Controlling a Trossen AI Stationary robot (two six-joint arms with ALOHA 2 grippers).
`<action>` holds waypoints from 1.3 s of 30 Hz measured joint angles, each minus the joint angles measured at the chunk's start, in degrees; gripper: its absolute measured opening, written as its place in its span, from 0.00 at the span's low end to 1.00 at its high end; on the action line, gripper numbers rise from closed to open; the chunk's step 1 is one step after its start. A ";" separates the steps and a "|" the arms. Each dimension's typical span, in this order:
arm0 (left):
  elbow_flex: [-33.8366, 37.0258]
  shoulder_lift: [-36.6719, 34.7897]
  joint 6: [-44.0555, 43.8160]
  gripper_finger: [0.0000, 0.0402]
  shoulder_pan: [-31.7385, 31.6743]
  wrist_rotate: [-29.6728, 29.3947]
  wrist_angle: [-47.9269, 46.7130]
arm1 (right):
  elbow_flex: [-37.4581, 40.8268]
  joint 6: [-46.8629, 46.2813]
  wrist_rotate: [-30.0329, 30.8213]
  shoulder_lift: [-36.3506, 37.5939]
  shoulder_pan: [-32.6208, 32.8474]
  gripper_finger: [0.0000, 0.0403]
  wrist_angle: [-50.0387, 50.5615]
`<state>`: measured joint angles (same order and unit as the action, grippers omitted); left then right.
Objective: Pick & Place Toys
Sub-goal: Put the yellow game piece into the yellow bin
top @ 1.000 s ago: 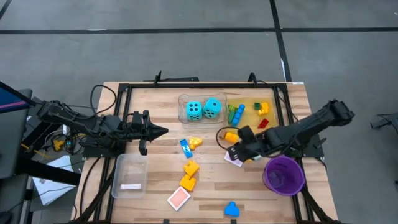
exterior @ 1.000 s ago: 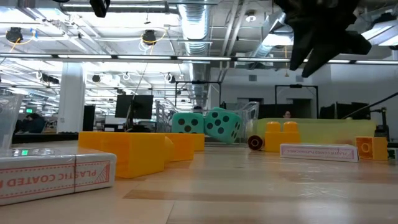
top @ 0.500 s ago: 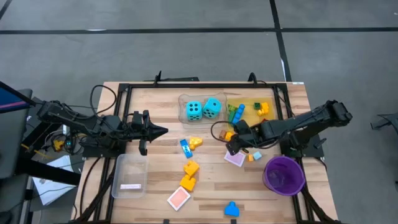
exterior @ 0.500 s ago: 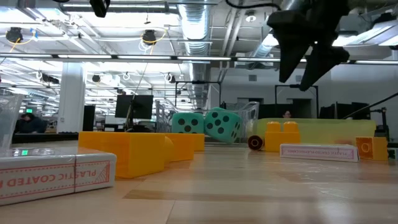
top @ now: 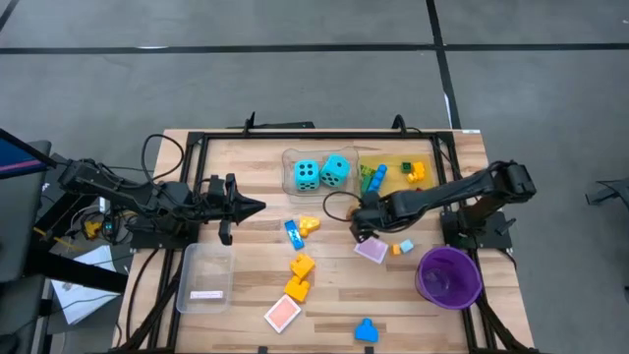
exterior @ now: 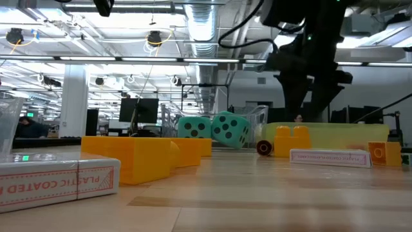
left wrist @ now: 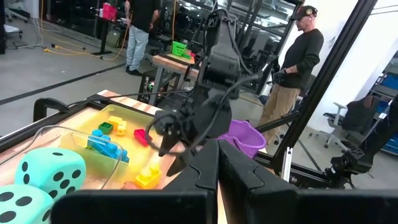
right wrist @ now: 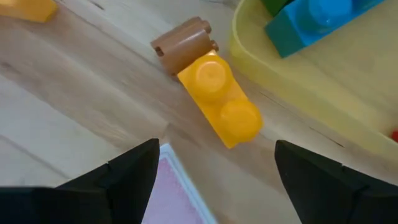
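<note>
My right gripper (top: 360,228) hangs open, fingers pointing down, just above a yellow two-stud brick (right wrist: 221,102) that lies flat on the table beside a small brown piece (right wrist: 183,43). Its fingers (right wrist: 134,168) are still above the brick without touching it. In the low view the gripper (exterior: 308,96) is above the same brick (exterior: 290,140). A pink tile (top: 371,250) lies just nearer. Two turquoise dice (top: 320,172) sit in a clear tray. My left gripper (top: 257,206) waits shut and level at the table's left.
A yellow tray (top: 401,157) holding several bricks is just beyond the right gripper. A purple bowl (top: 448,275) stands near right, an empty clear tray (top: 204,275) near left. Loose blue, yellow and orange bricks (top: 300,265) and a tile (top: 282,314) lie mid-table. People stand beyond the table (left wrist: 298,62).
My right gripper has gone from over the pink tile toward the table's left and far edge and has come down over the yellow brick, tipping steeper. Its fingers stand wider apart than a second ago. Two small cubes near the tile now show where the arm had covered them.
</note>
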<state>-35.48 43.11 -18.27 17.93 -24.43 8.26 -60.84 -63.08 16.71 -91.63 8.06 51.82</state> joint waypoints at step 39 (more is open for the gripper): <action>0.02 0.02 -0.10 0.00 0.00 0.02 1.27 | 0.02 -15.28 4.23 -3.18 9.01 0.77 -9.66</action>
<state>-35.46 43.13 -18.37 17.94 -24.40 9.52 -60.82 -78.36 20.94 -94.80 17.07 42.16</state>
